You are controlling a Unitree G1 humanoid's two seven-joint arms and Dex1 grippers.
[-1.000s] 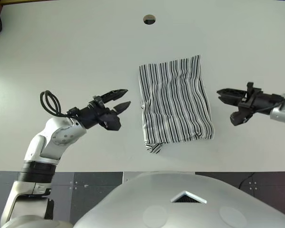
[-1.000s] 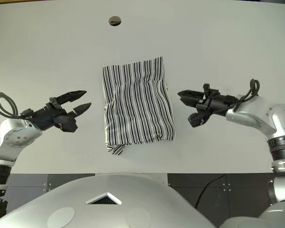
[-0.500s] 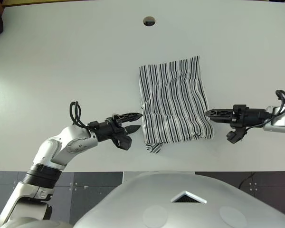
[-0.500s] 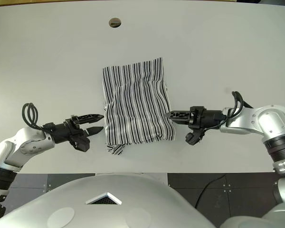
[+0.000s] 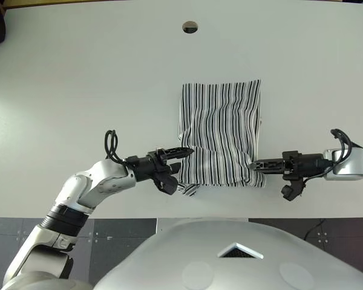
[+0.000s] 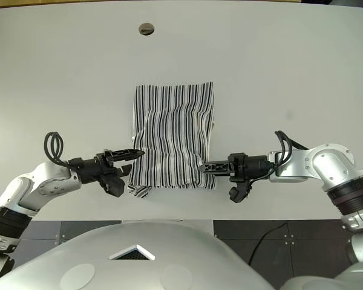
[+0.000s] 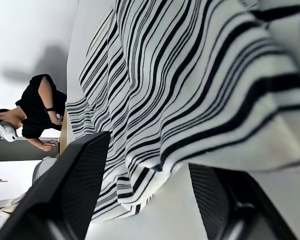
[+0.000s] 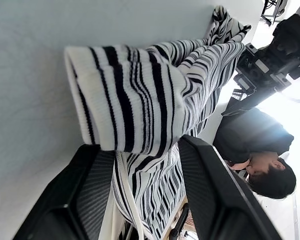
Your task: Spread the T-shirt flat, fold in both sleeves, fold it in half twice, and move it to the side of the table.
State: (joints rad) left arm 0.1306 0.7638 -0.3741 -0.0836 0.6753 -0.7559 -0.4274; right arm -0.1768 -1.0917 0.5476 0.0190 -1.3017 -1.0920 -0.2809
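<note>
A black-and-white striped T-shirt [image 5: 221, 130] lies folded into a rectangle in the middle of the white table [image 5: 78, 90]. My left gripper [image 5: 183, 166] is at its near left corner, open, with the shirt's left edge between its fingers [image 7: 80, 185]. At the near right corner my right gripper [image 5: 250, 164] lies low on the table. It is open too, and the folded hem [image 8: 130, 110] sits between its fingers [image 8: 205, 185]. Both arms come in from the sides, along the near edge of the shirt.
A round cable hole [image 5: 190, 26] sits at the far middle of the table. The table's near edge [image 5: 109, 216] runs under both arms, with dark floor between it and my body. White tabletop stretches to the left and right of the shirt.
Both grippers have moved inward and toward the near edge, from beside the shirt to its two near corners. The shirt's near corners have drawn in and its outline has squared up slightly.
</note>
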